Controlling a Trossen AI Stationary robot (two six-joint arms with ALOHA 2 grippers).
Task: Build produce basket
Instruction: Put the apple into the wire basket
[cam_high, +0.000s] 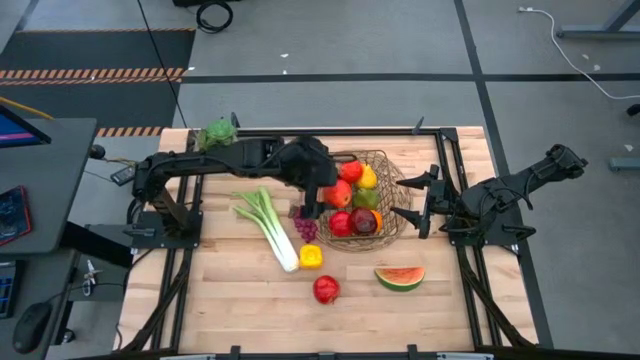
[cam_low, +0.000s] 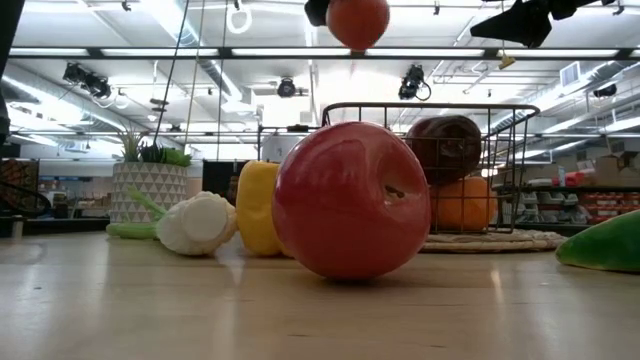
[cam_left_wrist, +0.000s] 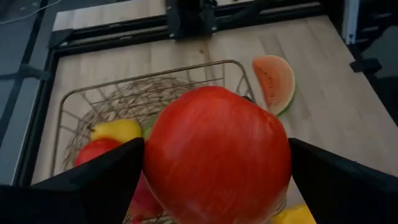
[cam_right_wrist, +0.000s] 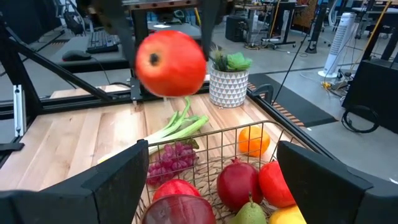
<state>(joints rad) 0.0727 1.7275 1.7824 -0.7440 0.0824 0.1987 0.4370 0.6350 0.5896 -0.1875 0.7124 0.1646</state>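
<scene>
red apple between left gripper fingers, above basket; watermelon slice beside basket on table.

I see a glossy red apple between the left pincer's dark fingers. The basket is tan open-weave wire. Inside I note red, yellow, orange, green and dark maroon fruit. On the pale wood counter: a leek with green leaves and white stalk, purple grapes, a yellow pepper, another red apple, and a watermelon slice with red flesh and green rind. The plant pot is white with a grey triangle pattern.
</scene>
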